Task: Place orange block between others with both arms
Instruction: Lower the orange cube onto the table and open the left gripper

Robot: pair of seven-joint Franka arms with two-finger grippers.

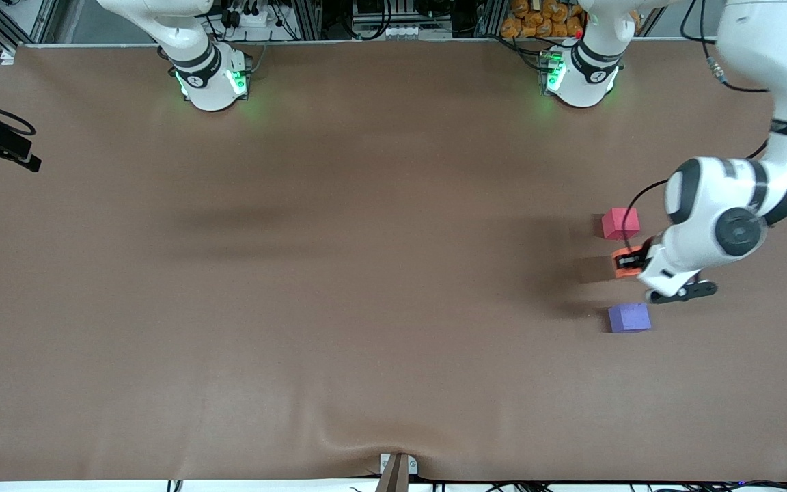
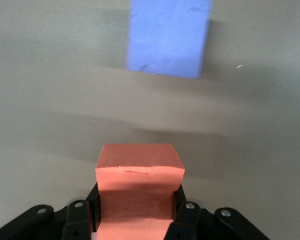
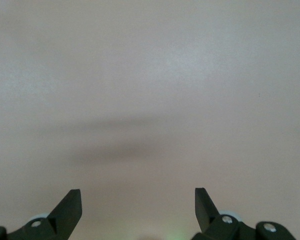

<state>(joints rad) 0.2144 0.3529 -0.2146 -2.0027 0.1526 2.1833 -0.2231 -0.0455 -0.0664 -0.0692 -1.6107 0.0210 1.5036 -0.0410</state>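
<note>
Orange block (image 1: 624, 262) clenched in left gripper (image 1: 632, 262) jaws over gap between pinkish-red cube (image 1: 620, 223) and purple cube (image 1: 629, 318); lower squarely, level; right gripper (image 3: 138, 210) jaws spread, empty, waiting.

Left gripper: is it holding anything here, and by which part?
Yes. The left gripper is shut on the orange block, its fingers pinching two opposite side faces. The right gripper is open and holds nothing.
</note>
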